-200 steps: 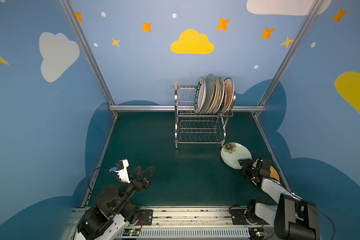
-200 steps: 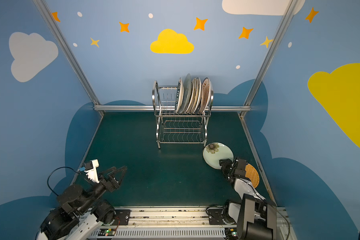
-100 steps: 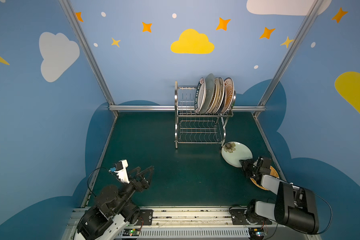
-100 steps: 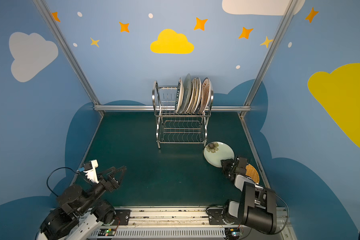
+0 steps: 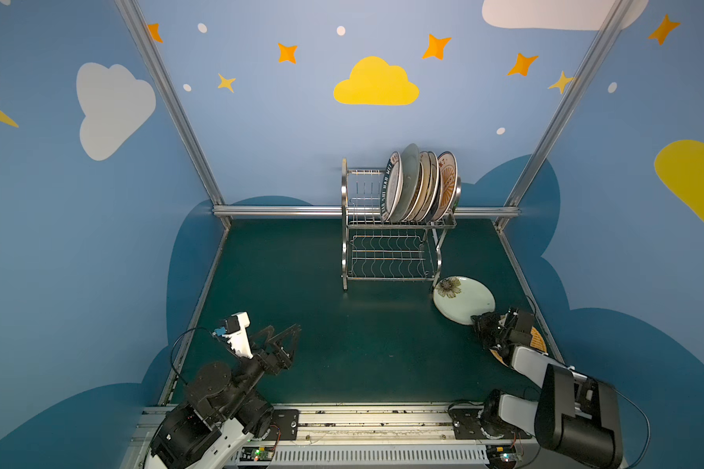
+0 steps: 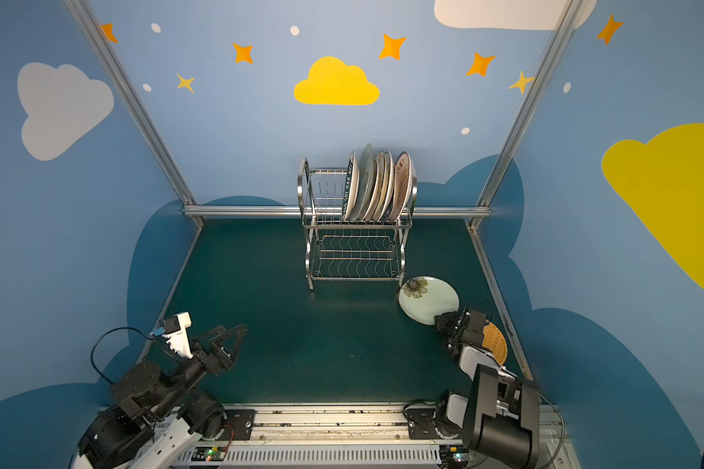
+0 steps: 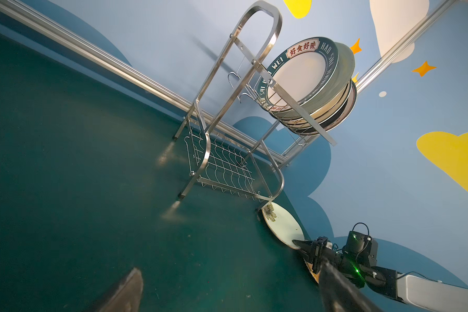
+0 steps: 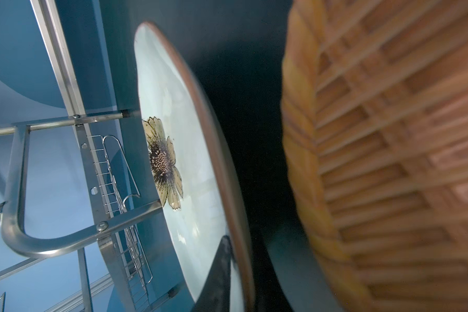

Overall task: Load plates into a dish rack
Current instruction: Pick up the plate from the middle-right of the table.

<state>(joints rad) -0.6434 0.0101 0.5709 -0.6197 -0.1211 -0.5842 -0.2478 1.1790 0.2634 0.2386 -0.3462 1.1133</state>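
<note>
Stock on the green table [image 5: 322, 292], listed by position.

Dish rack [image 5: 395, 222]: two-tier steel wire type, placed at the far edge, right of the middle. Several plates are stood on edge in the right part of its upper tier. The green-lettered rim plate [image 5: 392, 189] is set at the left end of the row, and its Chinese characters and Latin letters can be read in the left wrist view [image 7: 300, 78]. The orange sunburst plate [image 5: 448, 182] is set at the right end.

Pale green plate [image 5: 464, 298] [image 6: 428, 299]: printed with a flower, laid face up near the right edge. Its far rim is at the rack's front right foot; whether the two touch cannot be told.

Orange woven-look plate [image 5: 540, 342] [image 6: 496, 344]: laid at the right edge, nearer the front, and partly hidden by the right arm. In the right wrist view it [image 8: 389, 162] is parted from the pale green plate [image 8: 192, 205] by a strip of bare table.

Right tool [image 5: 478, 321] [image 6: 440, 319]: narrowed onto the near rim of the pale green plate. One finger [image 8: 219, 272] is seen lying on the plate's face.

Left tool [image 5: 291, 337] [image 6: 238, 335]: held spread wide over the front left corner, with nothing in it.
</note>
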